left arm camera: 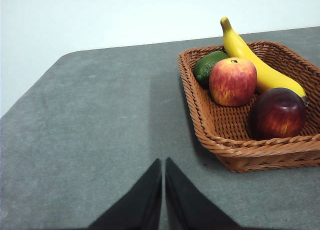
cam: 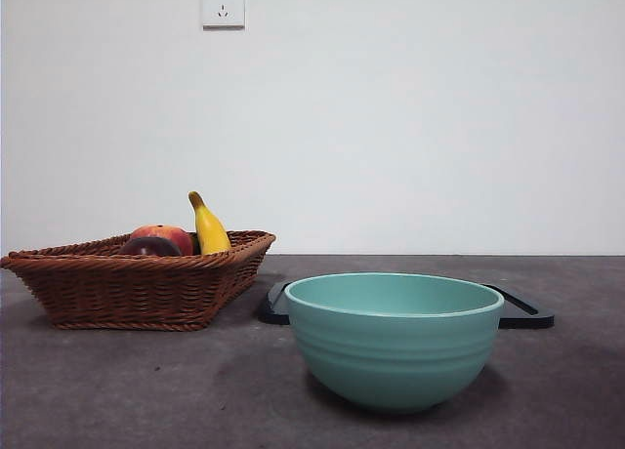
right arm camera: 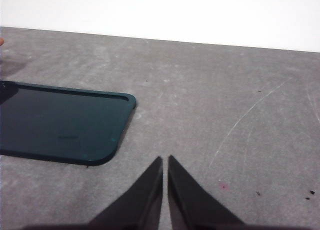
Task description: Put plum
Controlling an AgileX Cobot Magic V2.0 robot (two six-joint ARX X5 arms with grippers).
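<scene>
The plum (left arm camera: 278, 113), dark maroon and glossy, lies in the wicker basket (left arm camera: 235, 149) beside a red-orange peach-like fruit (left arm camera: 232, 81). From the front only its top (cam: 149, 247) shows above the basket rim (cam: 137, 285). My left gripper (left arm camera: 163, 165) is shut over bare table, short of the basket and apart from it, with nothing in it. My right gripper (right arm camera: 165, 162) is shut too, over bare table near a dark tray (right arm camera: 60, 122). Neither arm shows in the front view.
The basket also holds a yellow banana (left arm camera: 252, 60) and a green fruit (left arm camera: 207, 66). A teal bowl (cam: 394, 337) stands front and centre on the grey table, with the flat black tray (cam: 525, 317) behind it. A white wall closes the back.
</scene>
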